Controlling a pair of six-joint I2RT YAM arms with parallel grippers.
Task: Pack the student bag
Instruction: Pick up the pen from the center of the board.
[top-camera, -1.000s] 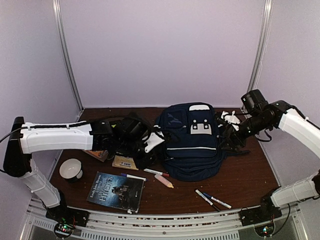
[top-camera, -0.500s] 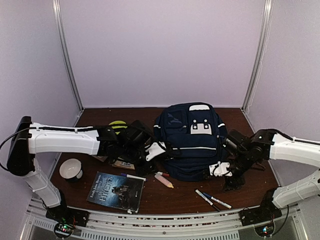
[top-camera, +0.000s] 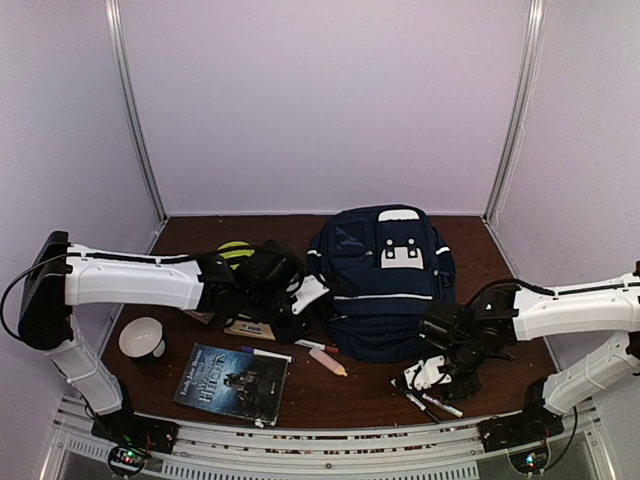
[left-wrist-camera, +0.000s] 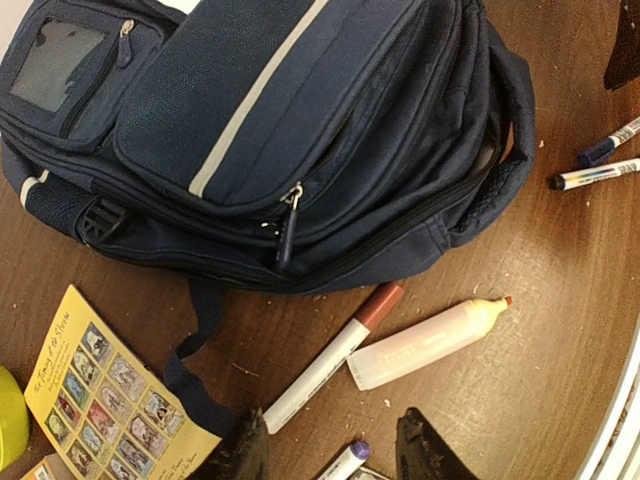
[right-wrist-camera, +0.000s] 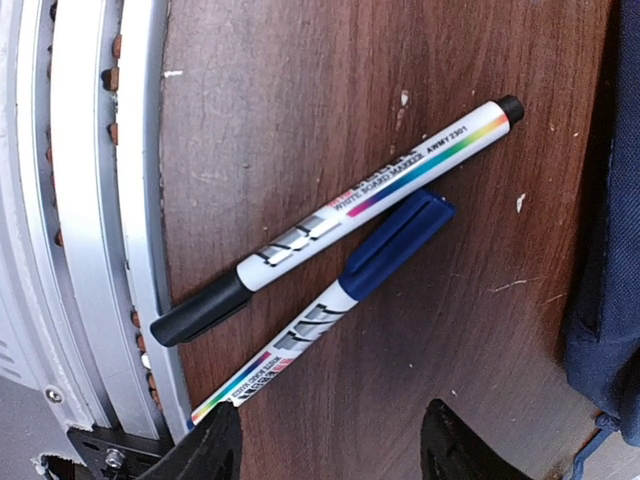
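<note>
The student bag (top-camera: 380, 280) is a large navy backpack with a white stripe, lying flat in the middle of the table; its zipped pockets (left-wrist-camera: 290, 120) fill the left wrist view. My left gripper (top-camera: 303, 300) hovers at its left side, open, with its dark fingertips (left-wrist-camera: 245, 452) over a red-capped marker (left-wrist-camera: 330, 360), a pale highlighter (left-wrist-camera: 430, 343) and a purple-capped marker (left-wrist-camera: 346, 462). My right gripper (top-camera: 430, 375) hangs open at the bag's front right, above a black-capped marker (right-wrist-camera: 340, 220) and a blue-capped marker (right-wrist-camera: 330, 300). Nothing is held.
A dark book (top-camera: 232, 377) and a white cup (top-camera: 142, 338) sit at the front left. A yellow booklet (left-wrist-camera: 110, 385) lies beside the bag strap (left-wrist-camera: 195, 340), and a yellow-green object (top-camera: 235, 250) shows behind the left arm. The table's metal rail (right-wrist-camera: 90, 200) runs just beside the two markers.
My right arm swung from the bag's back right corner to its front right, down over the two markers, its jaws narrowing. The left gripper shifted slightly along the bag's left edge.
</note>
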